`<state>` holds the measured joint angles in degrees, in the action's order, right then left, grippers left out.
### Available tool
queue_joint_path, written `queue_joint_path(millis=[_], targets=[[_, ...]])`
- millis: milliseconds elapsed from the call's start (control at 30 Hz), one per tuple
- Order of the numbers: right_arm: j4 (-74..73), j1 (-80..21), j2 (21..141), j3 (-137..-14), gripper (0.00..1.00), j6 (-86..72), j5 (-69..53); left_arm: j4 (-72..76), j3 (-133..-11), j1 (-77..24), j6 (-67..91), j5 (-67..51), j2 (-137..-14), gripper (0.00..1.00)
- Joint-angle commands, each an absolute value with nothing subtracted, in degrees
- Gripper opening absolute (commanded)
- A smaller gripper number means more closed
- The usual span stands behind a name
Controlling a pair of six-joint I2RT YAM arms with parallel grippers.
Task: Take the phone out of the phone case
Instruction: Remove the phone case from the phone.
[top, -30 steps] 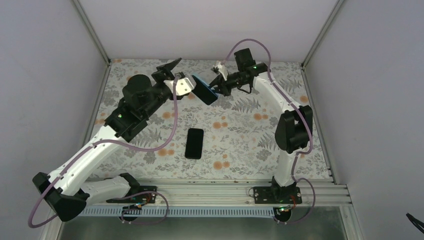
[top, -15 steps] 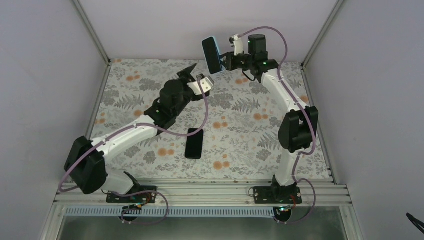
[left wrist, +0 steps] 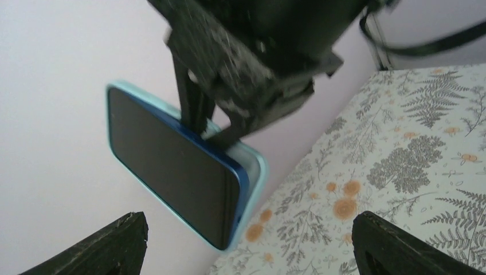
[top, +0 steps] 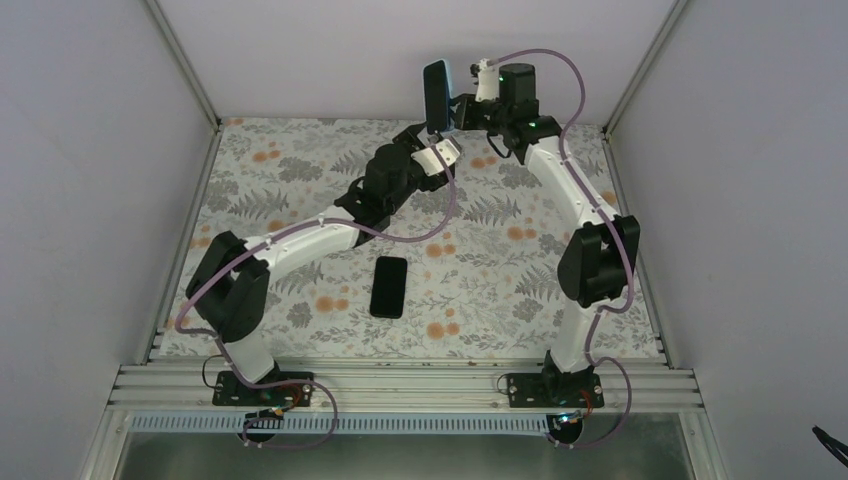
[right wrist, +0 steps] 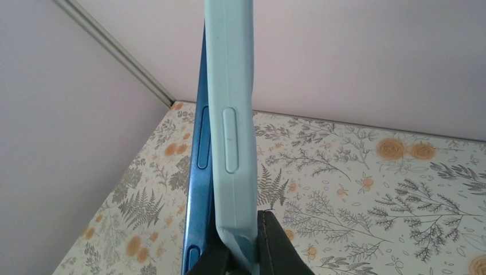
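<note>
High over the far edge of the table (top: 500, 290), our right gripper (right wrist: 239, 255) clamps the phone case (right wrist: 230, 114), the phone (left wrist: 172, 166) partly peeled out; our left gripper (left wrist: 252, 246) hovers beside it, jaws wide apart. We judge pulling the phone free remains.

Phone case (top: 436, 95) is up in the air over the table's (top: 500, 290) far edge, close to the back wall (top: 400, 50), standing on end. Right gripper (top: 457, 108) is pinched on the case's lower end, to its right. Phone (left wrist: 172, 166) is partly out of the case along one long edge. Left gripper (top: 428, 142) sits just below the case, jaws spread, not touching. Second phone (top: 389, 286) lies flat mid-table, nearer the bases.
</note>
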<state>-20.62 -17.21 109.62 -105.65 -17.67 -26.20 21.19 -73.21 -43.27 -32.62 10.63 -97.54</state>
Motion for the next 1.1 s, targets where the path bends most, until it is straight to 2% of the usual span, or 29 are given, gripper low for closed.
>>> queue_joint_path(millis=[0, 300, 1067], targets=[[-15.24, -17.5, 103.76, -105.34, 0.03, -19.47, -24.97, 22.91, -76.16, -43.38, -28.74, 13.19, -99.78, 0.88], [-13.8, -17.49, 100.68, -101.63, 0.03, -19.03, -25.48, 23.48, -77.56, -43.39, -25.86, 15.21, -100.72, 0.88], [-13.11, -17.71, 101.86, -100.39, 0.03, -18.19, -26.66, 25.29, -80.26, -43.77, -26.94, 18.35, -100.79, 0.88]])
